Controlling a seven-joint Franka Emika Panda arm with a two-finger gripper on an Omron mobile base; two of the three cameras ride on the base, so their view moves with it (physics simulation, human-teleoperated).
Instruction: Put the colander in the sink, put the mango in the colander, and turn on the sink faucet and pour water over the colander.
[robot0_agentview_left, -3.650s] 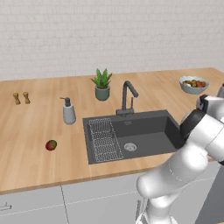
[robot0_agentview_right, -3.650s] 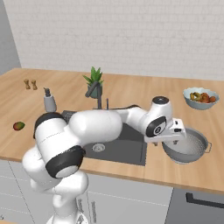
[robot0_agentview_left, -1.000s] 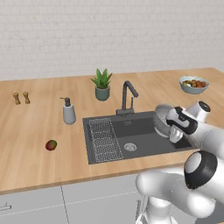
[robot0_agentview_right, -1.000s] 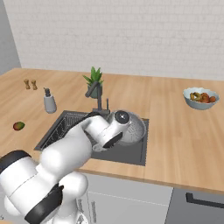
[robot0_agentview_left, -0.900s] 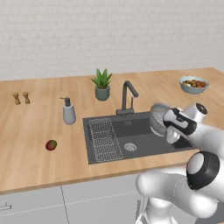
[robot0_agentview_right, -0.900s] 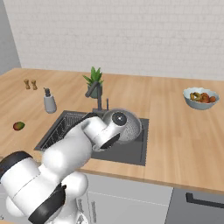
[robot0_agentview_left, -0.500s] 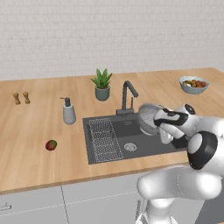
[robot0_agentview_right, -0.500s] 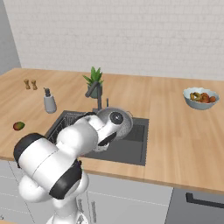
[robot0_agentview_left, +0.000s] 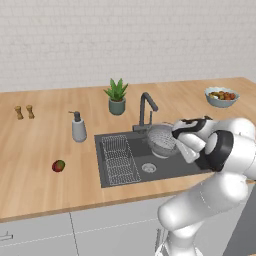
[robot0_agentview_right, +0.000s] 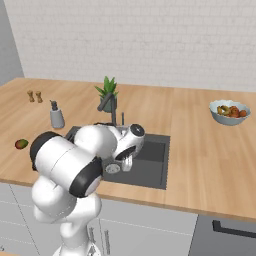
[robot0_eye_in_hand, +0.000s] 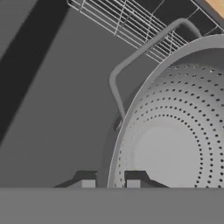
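Note:
The pale perforated colander (robot0_agentview_left: 161, 140) hangs tilted over the dark sink (robot0_agentview_left: 170, 167), just below the gooseneck sink faucet (robot0_agentview_left: 146, 107). My gripper (robot0_agentview_left: 176, 133) is shut on the colander's rim at its right side. In the hand view the colander (robot0_eye_in_hand: 175, 140) spreads across the right, its rim pinched between my fingertips (robot0_eye_in_hand: 87, 183), one handle loop curving up over the sink floor (robot0_eye_in_hand: 57, 109). The mango (robot0_agentview_left: 58, 165), red with a green patch, lies on the counter left of the sink, also seen far left as the mango (robot0_agentview_right: 21, 144). In the right base view my arm covers most of the sink (robot0_agentview_right: 155, 150).
A wire rack (robot0_agentview_left: 120, 160) fills the sink's left part beside the round drain (robot0_agentview_left: 148, 168). A soap dispenser (robot0_agentview_left: 78, 128) stands by the sink's back left corner and a potted plant (robot0_agentview_left: 117, 97) behind the sink. A blue-grey fruit bowl (robot0_agentview_left: 221, 96) sits far right. Two small shakers (robot0_agentview_left: 24, 111) stand far left.
My gripper has carried the colander leftward from the counter right of the sink to under the faucet's spout. Nothing else on the counter has moved.

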